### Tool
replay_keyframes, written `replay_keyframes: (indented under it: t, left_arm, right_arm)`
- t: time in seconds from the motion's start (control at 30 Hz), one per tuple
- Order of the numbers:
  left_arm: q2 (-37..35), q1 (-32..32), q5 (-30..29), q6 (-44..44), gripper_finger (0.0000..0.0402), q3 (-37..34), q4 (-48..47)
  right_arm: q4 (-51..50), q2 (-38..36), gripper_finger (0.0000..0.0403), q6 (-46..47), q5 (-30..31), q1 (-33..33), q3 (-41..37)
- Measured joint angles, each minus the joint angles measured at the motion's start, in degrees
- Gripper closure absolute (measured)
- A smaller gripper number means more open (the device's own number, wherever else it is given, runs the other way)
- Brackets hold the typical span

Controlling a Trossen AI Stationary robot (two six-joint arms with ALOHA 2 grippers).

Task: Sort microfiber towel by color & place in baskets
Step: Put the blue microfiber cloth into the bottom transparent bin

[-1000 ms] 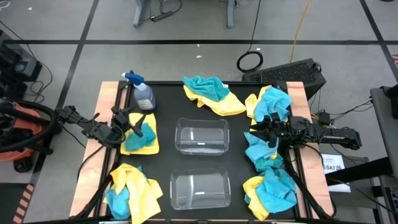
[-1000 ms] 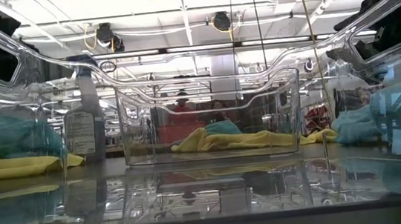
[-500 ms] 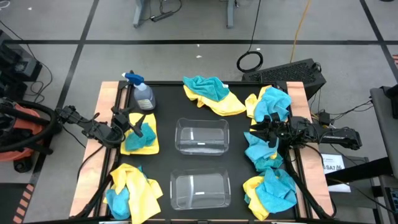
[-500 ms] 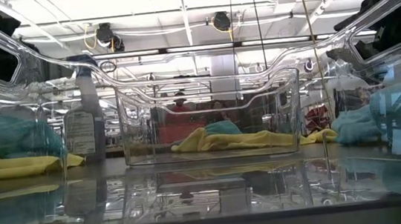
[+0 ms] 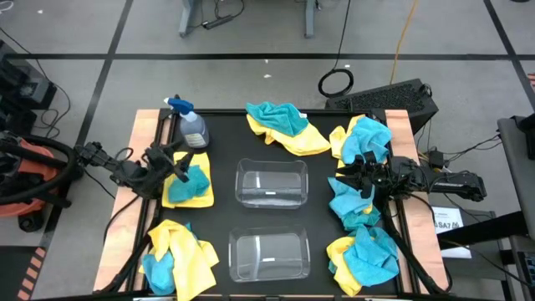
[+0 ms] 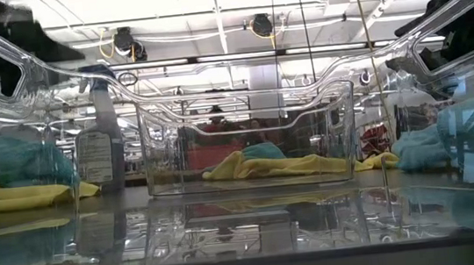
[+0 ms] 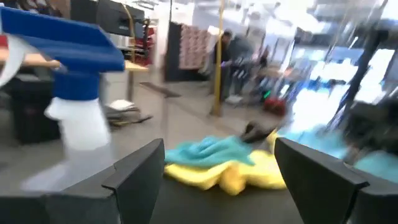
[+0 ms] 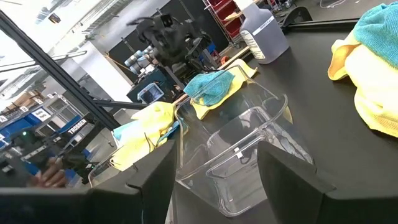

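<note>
Yellow and teal microfiber towels lie in heaps around the black table: far middle (image 5: 284, 127), right side (image 5: 359, 138) (image 5: 349, 205) (image 5: 365, 257), near left (image 5: 177, 248). One yellow-and-teal pair (image 5: 190, 186) lies at mid left. Two clear baskets (image 5: 270, 184) (image 5: 269, 255) stand in the middle with nothing in them. My left gripper (image 5: 175, 163) is open and hovers at the far edge of the mid-left pair; its wrist view looks at the far-middle heap (image 7: 224, 163). At the right edge, my open right gripper (image 5: 347, 176) faces the baskets (image 8: 242, 149).
A clear spray bottle with a blue trigger (image 5: 191, 125) stands at the far left, close beside my left gripper (image 7: 74, 81). People show in the room beyond the table (image 7: 233, 50). Bare black table lies between the baskets and the towel heaps.
My left gripper has risen a little and tipped upward, rolling at the wrist, and has stayed open. The towels, baskets and right arm have kept still.
</note>
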Motion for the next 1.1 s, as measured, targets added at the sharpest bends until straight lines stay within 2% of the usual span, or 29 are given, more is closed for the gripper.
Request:
replay_keyframes:
  t: [0.2, 0.37, 0.57, 0.8, 1.0, 1.1]
  left_arm:
    - [0.02, 0.04, 9.65, 2.56, 0.0091, 0.44, 12.38]
    - [0.68, -0.32, 17.82, 5.95, 0.0091, 4.34, 9.38]
    - [6.73, -0.91, 17.76, 6.07, 0.0091, 14.67, -2.83]
    - [21.53, -0.87, 17.14, 8.08, 0.0091, 29.33, -15.9]
    - [33.44, -0.87, 11.75, 7.54, 0.0091, 41.86, -28.91]
    - [38.44, -0.85, 10.71, 7.98, 0.0091, 46.18, -29.25]
  right_arm:
    - [0.0, 0.0, 0.0188, 0.01, 0.0, 0.01, 0.01]
    - [-0.02, -0.01, 0.0188, 0.0, 0.0, 0.01, -0.01]
    - [-0.04, 0.01, 0.0188, 0.0, 0.0, -0.01, 0.01]
    - [-0.06, 0.01, 0.0188, 0.02, 0.0, -0.01, 0.01]
    - [-0.04, 0.01, 0.0188, 0.0, 0.0, 0.0, 0.01]
    - [-0.04, -0.01, 0.0188, 0.0, 0.0, 0.01, 0.01]
